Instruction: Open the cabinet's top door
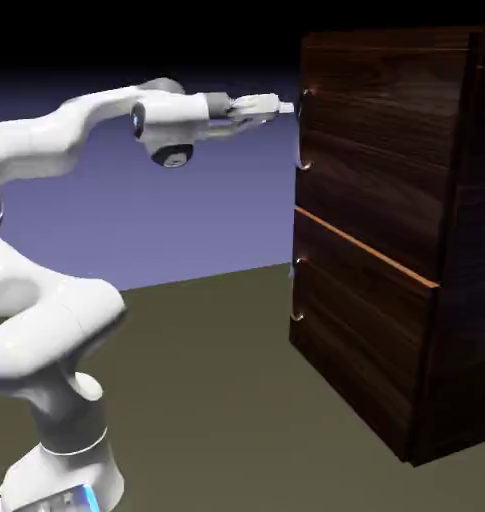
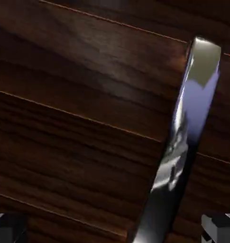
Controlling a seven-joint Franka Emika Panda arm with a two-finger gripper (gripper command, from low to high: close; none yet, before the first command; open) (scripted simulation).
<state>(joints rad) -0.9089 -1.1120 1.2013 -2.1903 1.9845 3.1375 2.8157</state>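
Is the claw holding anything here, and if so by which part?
Nothing is held. The claw stands open just short of the top door's handle, fingertips wide apart.

A dull olive-brown tabletop [image 1: 216, 390] spreads across the lower part of the exterior view — flat, matte, one even colour. Behind it stands a plain blue-violet backdrop [image 1: 206, 215], lit palest near the tabletop's far edge and darkening upward to near black along the top.

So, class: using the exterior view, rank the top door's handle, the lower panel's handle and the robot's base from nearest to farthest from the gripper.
1. Top door's handle, just ahead of the gripper.
2. Lower panel's handle, below.
3. Robot's base, bottom left.
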